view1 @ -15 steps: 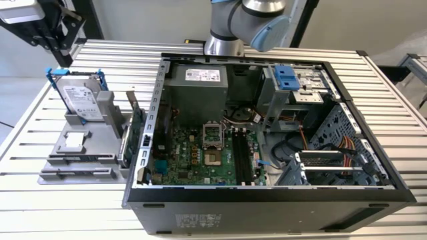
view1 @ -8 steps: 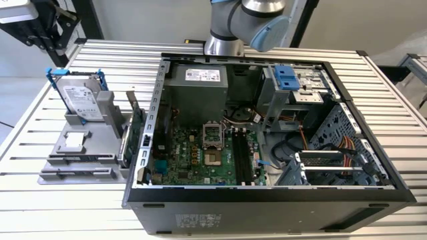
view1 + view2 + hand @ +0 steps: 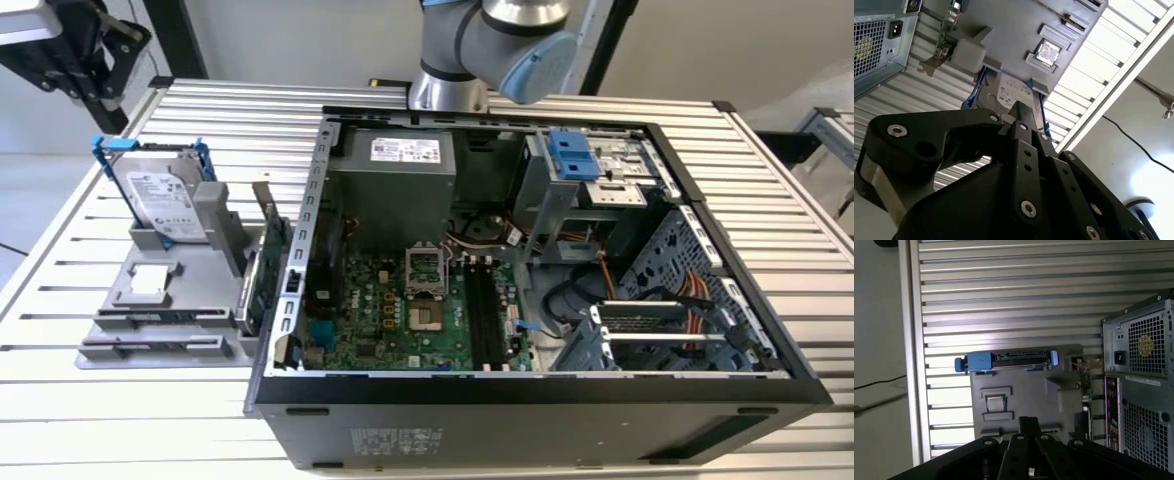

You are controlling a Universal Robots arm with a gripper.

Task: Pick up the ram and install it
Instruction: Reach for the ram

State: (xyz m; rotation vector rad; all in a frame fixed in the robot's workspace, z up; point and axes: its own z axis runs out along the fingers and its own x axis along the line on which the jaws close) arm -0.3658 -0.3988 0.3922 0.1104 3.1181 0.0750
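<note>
No print legible anywhere.

- Exterior view: white sticker (image 3: 404,150) seen on top of power supply (image 3: 394,200) inside computer case (image 3: 534,395); characters not resolved.
- Printed label (image 3: 174,212) seen on hard drive (image 3: 134,175) stood in grey holder (image 3: 160,300) on desk (image 3: 80,420); lines not made out.
- Pale sticker (image 3: 395,440) seen on case's near outer wall; unreadable.
- Second wrist view: drive label (image 3: 1016,92) seen, print not made out.
- First wrist view: white strip (image 3: 1141,381) noted across case's rear; text too small.

Bright, even light; glare on the slatted table (image 3: 1004,337)
</note>
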